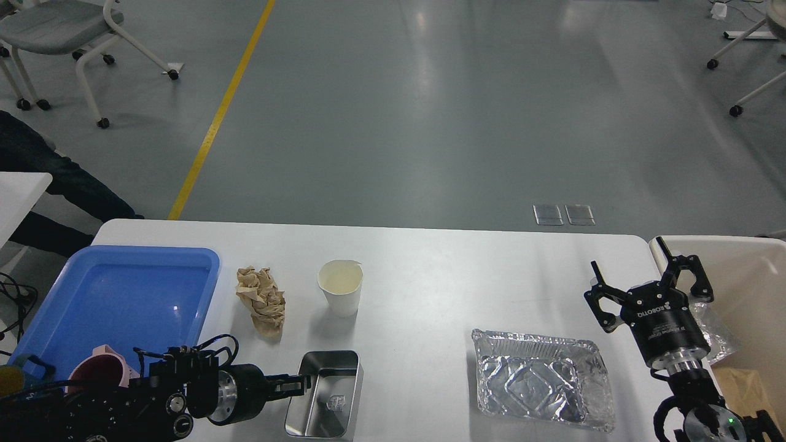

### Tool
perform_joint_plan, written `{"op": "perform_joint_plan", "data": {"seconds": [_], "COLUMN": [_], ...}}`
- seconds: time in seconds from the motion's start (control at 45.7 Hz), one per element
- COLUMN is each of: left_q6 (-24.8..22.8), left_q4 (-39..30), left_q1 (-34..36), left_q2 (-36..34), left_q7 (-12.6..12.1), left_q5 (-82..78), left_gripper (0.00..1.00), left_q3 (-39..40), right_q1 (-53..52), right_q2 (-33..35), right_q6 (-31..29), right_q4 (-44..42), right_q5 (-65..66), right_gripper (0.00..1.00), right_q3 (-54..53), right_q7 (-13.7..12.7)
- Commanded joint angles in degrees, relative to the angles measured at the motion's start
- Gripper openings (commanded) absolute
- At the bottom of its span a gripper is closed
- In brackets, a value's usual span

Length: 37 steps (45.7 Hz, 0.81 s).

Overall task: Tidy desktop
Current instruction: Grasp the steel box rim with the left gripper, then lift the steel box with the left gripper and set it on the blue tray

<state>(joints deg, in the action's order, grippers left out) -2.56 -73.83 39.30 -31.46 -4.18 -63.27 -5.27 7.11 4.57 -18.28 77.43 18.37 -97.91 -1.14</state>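
Head view, right claw [638, 270] marked ROBOTIQ (upside down), fingers spread

One white desktop [430, 270] carries one blue tray [123, 294] at lower left, one crumpled brown paper [262, 299], one white paper cup [341, 287], one steel tin [324, 396] at bottom centre and one foil tray [543, 379] at lower right. One beige bin [743, 270] stands at the right edge, and one pink cup [101, 367] sits in the blue tray. Two grippers show, left [295, 385] and right [645, 270], and two wheeled chairs stand on the floor, one at upper left [67, 31] and one at upper right [752, 49].
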Motion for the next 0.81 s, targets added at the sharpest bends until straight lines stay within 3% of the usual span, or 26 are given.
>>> {"op": "perform_joint_plan", "data": {"seconds": [0.0,0.175,0.416,0.57,0.789], "left_q6": [0.01,-0.17,-1.48,-3.24,-5.09], "left_q4": [-0.44,-1.40,-8.87,-15.28,-20.56], "left_q1": [0.34,2.27,9.57,12.91,16.60], "left_q2": [-0.36,-2.20,-8.18,-15.82,-29.26], "left_q7": [0.14,0.32,1.20,2.78,2.95], "left_q5": [-0.10,0.17,1.40,2.36,2.63], "left_gripper": [0.00,0.00,0.00,0.00,0.00], "left_q3": [0.08,0.34,0.61,0.69,1.22], "right_q1": [0.00,-0.08,-0.08,-0.08,-1.05], "right_q2": [0.00,-0.09,-0.44,-0.44,-1.32], "right_q6": [0.00,0.00,0.09,0.09,0.27], "right_q4": [0.00,0.00,0.00,0.00,0.00], "right_q5": [-0.01,0.08,1.40,1.66,1.84], "right_gripper": [1.00,1.00,1.00,1.00,1.00], "right_q3": [0.00,0.00,0.00,-0.09,0.26], "right_q7": [0.00,0.00,0.09,0.00,0.00]}}
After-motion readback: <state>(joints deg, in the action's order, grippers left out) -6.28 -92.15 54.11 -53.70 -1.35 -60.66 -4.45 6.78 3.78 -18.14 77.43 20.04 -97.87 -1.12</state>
